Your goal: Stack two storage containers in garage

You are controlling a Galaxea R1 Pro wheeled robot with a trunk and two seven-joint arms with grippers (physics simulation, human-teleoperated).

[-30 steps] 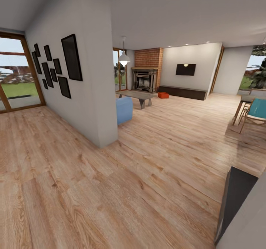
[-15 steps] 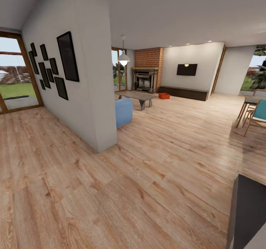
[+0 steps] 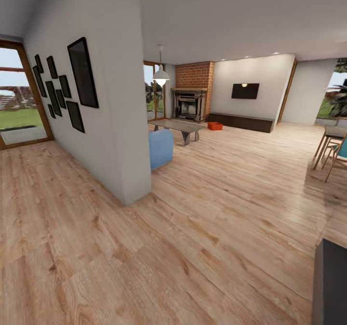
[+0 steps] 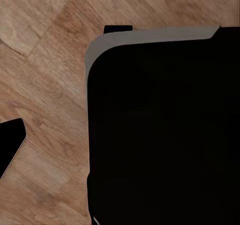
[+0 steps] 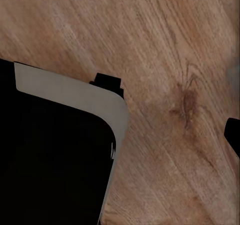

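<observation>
Head view, left to right: glazed door [image 3: 19,98] at far left with lawn outside, then white partition wall [image 3: 113,98] carrying a cluster of dark picture frames [image 3: 65,81]. Light blue sofa [image 3: 160,148] end pokes out from behind the wall's edge. Past it a low coffee table [image 3: 180,126], white pendant lamp [image 3: 161,75] hanging above. Brick fireplace [image 3: 192,96] on the back wall. One red-orange storage container [image 3: 215,126] sits on the wood-plank floor [image 3: 217,204] just beside the fireplace, near the end of a long dark low bench [image 3: 243,121]; can't tell from here if it's one bin or two. Wall TV [image 3: 245,91] above the bench. Dining chairs [image 3: 332,151] at right edge, dark cabinet corner [image 3: 330,286] bottom right.

Both wrist views look down at plank floor with a dark rounded robot body part in front. Grippers: fingers not clearly visible, can't tell whether either is open or closed
</observation>
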